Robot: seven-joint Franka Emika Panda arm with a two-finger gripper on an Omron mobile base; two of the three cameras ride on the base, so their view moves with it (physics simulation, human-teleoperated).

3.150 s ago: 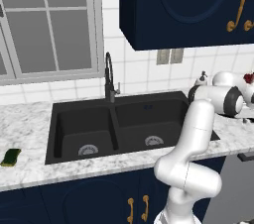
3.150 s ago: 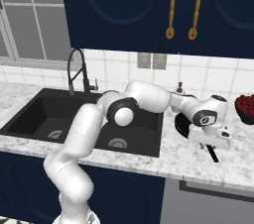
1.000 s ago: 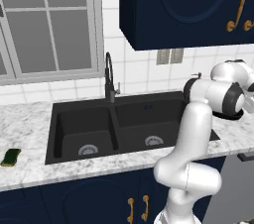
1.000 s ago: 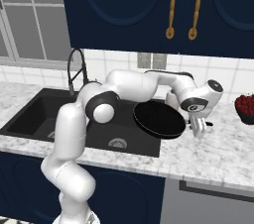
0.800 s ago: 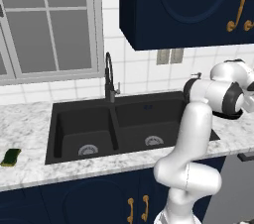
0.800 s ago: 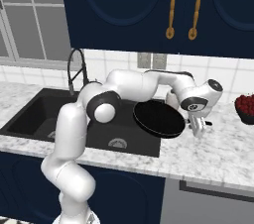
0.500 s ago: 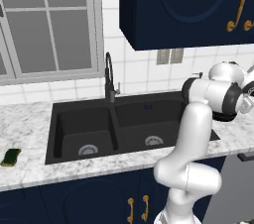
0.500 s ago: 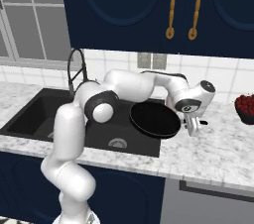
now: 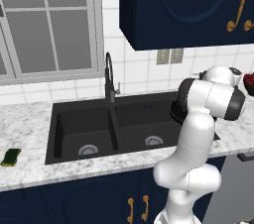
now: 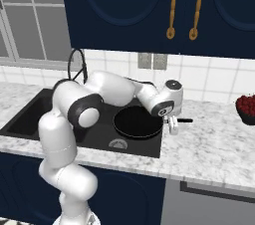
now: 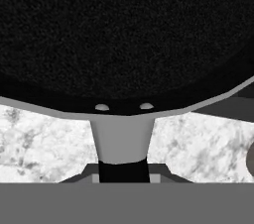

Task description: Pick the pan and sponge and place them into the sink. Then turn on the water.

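Observation:
The black pan hangs level over the right end of the black sink, its short handle sticking out over the counter. My gripper is shut on that handle. In the hand view the pan's dark inside spreads across the top, and the grey handle runs down into my gripper. From the left base view, a slice of the pan peeks out behind my arm, over the right end of the sink. The green sponge lies on the counter left of the sink. The black faucet stands behind the divider; no water runs.
A dark bowl of red fruit sits on the marble counter at the far right. Blue wall cabinets hang above, and a window is behind the sink's left basin. The faucet's arch rises just behind my arm.
The arm has carried the pan leftward off the counter, so it now hangs over the sink's right basin. The grip on the handle is unchanged.

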